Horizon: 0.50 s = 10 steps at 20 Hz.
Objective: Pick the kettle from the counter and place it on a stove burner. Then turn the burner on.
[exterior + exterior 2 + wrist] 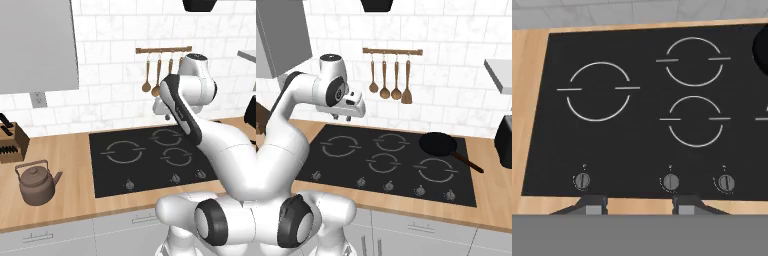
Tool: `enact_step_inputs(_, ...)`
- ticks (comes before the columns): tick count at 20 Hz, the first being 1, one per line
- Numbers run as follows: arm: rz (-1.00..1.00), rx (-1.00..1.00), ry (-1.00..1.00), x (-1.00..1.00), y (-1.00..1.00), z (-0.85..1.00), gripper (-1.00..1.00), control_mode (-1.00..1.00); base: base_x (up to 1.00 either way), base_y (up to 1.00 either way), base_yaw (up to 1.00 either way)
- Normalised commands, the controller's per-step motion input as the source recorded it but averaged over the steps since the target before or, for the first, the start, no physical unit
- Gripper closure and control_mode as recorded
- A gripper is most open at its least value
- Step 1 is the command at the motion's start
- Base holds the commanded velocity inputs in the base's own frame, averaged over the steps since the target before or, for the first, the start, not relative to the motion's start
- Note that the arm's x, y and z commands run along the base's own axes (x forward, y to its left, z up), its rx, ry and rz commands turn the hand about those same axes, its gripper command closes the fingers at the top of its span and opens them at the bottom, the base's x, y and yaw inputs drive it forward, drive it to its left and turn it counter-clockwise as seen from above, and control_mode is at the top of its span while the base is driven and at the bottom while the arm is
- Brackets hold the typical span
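The dark-brown kettle [36, 185] stands upright on the tan counter [65, 150], left of the black cooktop and near the front edge. The stove burner [124, 151], the largest ring, lies at the cooktop's left end [341, 146] [598, 91] with nothing on it. My gripper [342, 118] hangs high above the cooktop's back left area, pointing down. In the hand view its fingertips [592, 203] stand apart over the front edge of the cooktop. The gripper [639, 204] is open and holds nothing. It is well to the right of the kettle and far above it.
A black frying pan [438, 144] sits on the back right burner, handle pointing right. Several knobs [582, 180] line the cooktop's front edge. A knife block [10, 142] stands behind the kettle. Wooden utensils [390, 80] hang on the wall. A dark appliance [504, 140] stands at the far right.
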Motion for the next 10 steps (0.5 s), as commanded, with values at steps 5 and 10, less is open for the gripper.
enact_step_inputs(5,0.06,-0.02,-0.01,-0.31,0.39,0.00,-1.00,-1.00,0.00,0.00,0.00)
enact_step_inputs(10,0.26,-0.10,-0.03,-0.60,1.00,0.00,-1.00,-1.00,0.00,0.00,0.00)
